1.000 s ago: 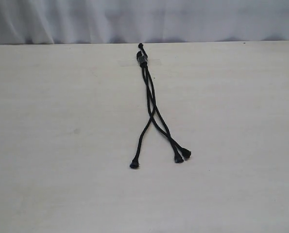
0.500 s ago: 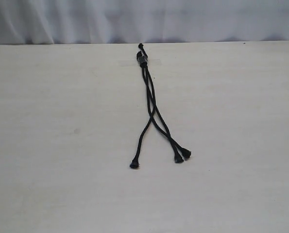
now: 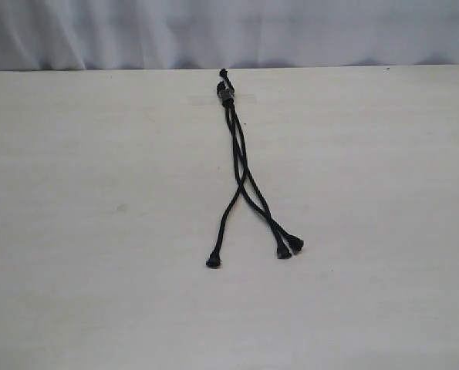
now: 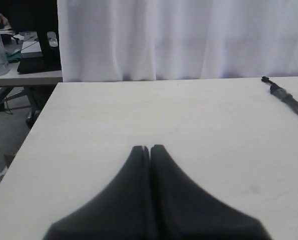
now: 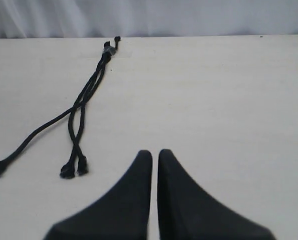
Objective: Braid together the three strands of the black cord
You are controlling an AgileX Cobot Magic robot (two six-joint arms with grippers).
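Exterior: black cord lay flat mid-tabletop. Its knotted end was toward the curtain. The three strands crossed, then spread, one tip apart and two close together.

Left wrist: left gripper was pressed together, empty, with the knotted end well off from it.

Right wrist: right gripper was closed to a thin slit, holding nothing, cord apart from it.

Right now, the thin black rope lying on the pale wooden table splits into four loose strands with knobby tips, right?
Not quite. The thin black matte rope splits into three loose strands, not four; count them in the exterior view. It does lie on the pale wooden table.
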